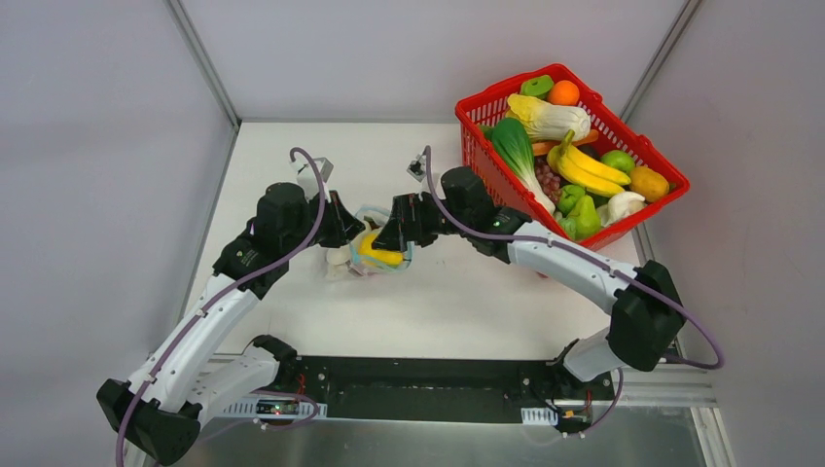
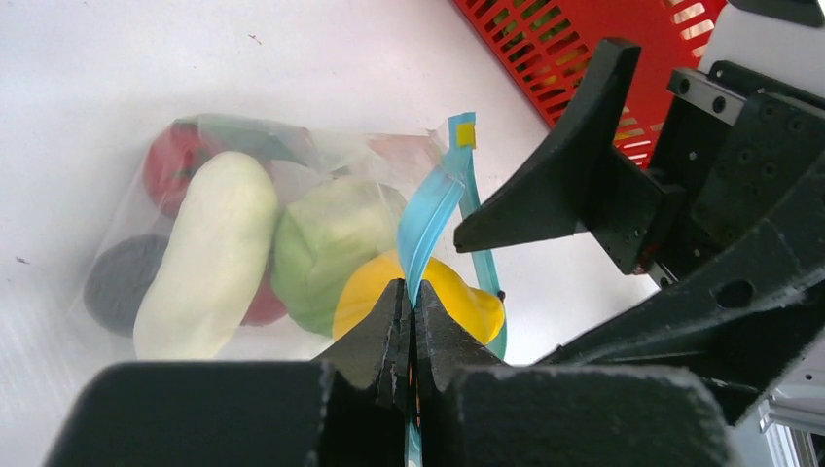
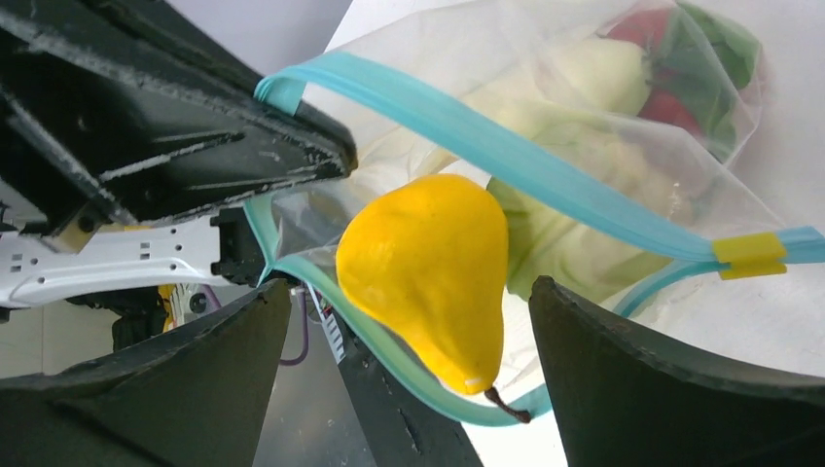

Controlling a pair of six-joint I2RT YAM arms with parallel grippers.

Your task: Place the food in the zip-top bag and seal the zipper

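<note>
The clear zip-top bag [image 1: 352,261] lies on the white table between both grippers. My left gripper [image 2: 411,292] is shut on the upper teal zipper strip [image 2: 428,214] and holds the mouth up. Inside the bag are a white radish [image 2: 209,258], a green cabbage [image 2: 326,238], a red tomato [image 2: 167,161] and a dark ball [image 2: 122,282]. A yellow pear-shaped fruit [image 3: 428,263] with a dark stem lies in the mouth between the two zipper strips [image 3: 506,156]. My right gripper [image 3: 411,287] is open, its fingers on either side of the fruit with gaps.
A red mesh basket [image 1: 506,84] full of toy produce stands at the back right, close behind my right arm. A yellow slider tab [image 3: 747,253] sits at one end of the zipper. Two small cameras sit on my wrists.
</note>
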